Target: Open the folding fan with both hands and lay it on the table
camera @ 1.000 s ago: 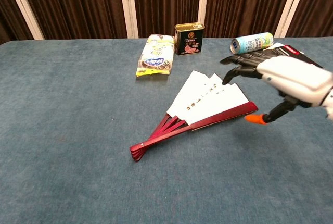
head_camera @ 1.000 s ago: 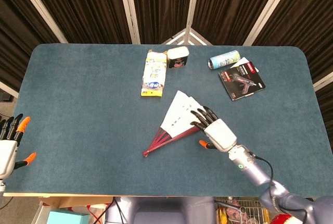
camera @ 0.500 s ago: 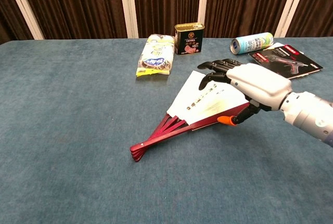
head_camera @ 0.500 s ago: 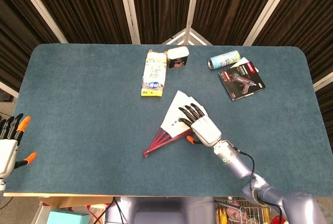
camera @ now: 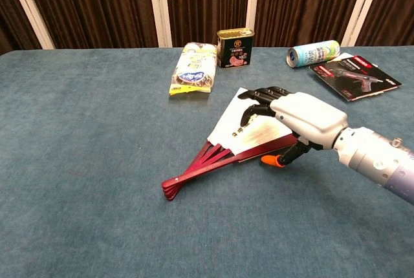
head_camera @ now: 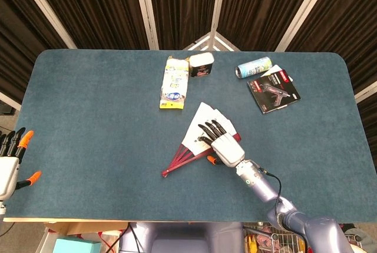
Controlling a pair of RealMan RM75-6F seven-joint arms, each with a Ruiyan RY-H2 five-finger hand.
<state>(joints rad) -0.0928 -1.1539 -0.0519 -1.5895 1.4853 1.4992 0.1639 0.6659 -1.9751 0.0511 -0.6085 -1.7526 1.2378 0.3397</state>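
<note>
**Fan half open, right robot hand over its leaf**

While the fan (head_camera: 197,141) lies on the desk (head_camera: 88,117) only partly spread, the job looks roughly midway: the white paper leaf shows a few panels fanned apart, yet the red ribs are bunched close near the pivot, so a fuller spread seems left to do, and by my reading both hands would be needed for it.

Taking the fan as the landmark and going left to right: well to its left, off the desk's near corner, the left robot hand (head_camera: 10,167) hangs with its fingers apart and nothing in them, far from the work. Behind the fan, towards the curtain, lie one yellow snack packet (camera: 193,68) and, just beside that, one small dark tin (camera: 235,47). Over the fan's right part sits the right robot hand (camera: 294,119), palm down, dark fingers (camera: 259,100) reaching over the white leaf and the orange-tipped thumb beside the red outer rib; whether it presses or pinches the fan I cannot tell. Further right and behind the fan are one drink can (camera: 313,52) on its side and one flat packet (camera: 354,77) picturing a glue gun, touching or nearly so.

Count: one fan, one packet, one tin, one can, one card, two hands.
</note>
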